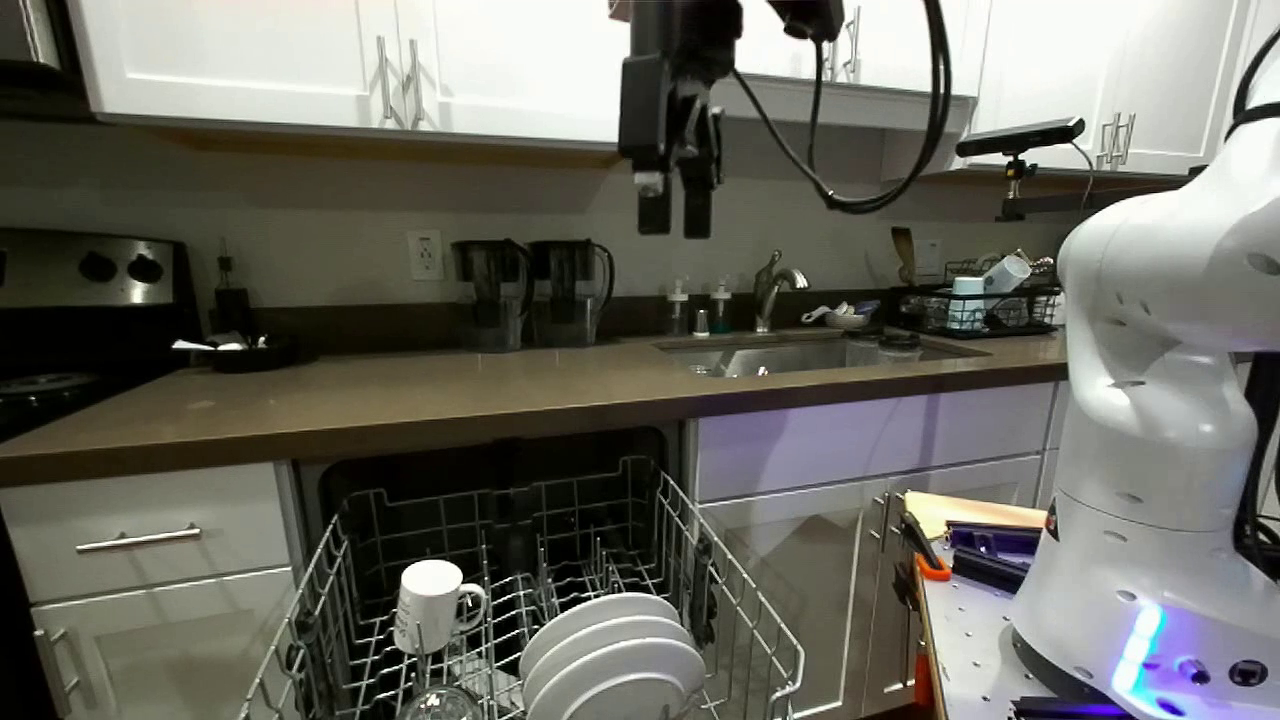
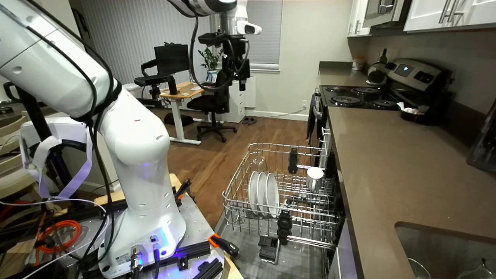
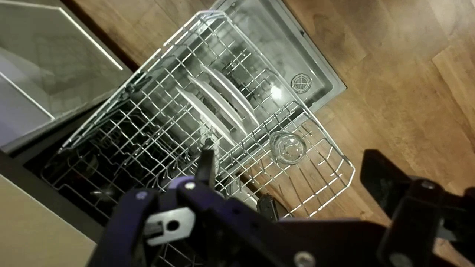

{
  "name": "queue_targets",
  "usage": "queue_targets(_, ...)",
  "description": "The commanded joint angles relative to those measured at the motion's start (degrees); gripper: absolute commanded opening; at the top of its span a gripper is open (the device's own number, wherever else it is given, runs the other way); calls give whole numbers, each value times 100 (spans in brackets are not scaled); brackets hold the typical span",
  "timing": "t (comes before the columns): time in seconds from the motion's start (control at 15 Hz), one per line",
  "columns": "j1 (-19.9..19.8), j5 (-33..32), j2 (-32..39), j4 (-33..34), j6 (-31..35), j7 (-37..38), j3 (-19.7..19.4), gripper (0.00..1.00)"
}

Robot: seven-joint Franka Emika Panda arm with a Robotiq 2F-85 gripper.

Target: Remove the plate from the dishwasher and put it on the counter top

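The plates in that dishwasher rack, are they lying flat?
No, in an exterior view the three white plates stand on edge, side by side.

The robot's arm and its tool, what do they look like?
The arm is mostly white, smooth and rounded, with black cables and a glowing blue light on its base. The tool is black, with two blunt, blocky fingers.

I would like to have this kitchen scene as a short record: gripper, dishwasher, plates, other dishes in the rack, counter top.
gripper: open, holding nothing, higher than the rack
dishwasher: open, rack pulled out
plates: three, white, standing on edge in a row in the rack
target: which of the plates, the pictures do not tell
other dishes: white mug and clear glass, both in the rack
counter top: two pitchers standing toward its back
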Motion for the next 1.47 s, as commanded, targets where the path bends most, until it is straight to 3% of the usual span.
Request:
queue_targets(0.0,64,-525,843,77,665,-651,-158,100)
queue_targets(0.4,-49,-1257,2172,271,1768,-1243,-561,100)
queue_targets(0.53,-24,-1232,2563,426,1838,-1328,-712,100)
queue_targets(0.6,43,-1165,2144,138,1786,-1120,-687,100)
queue_targets(1.0,43,-1158,2569,389,1814,-1195,-769,100)
queue_targets(1.4,199,-1503,3479,216,3483,-1105,-667,100)
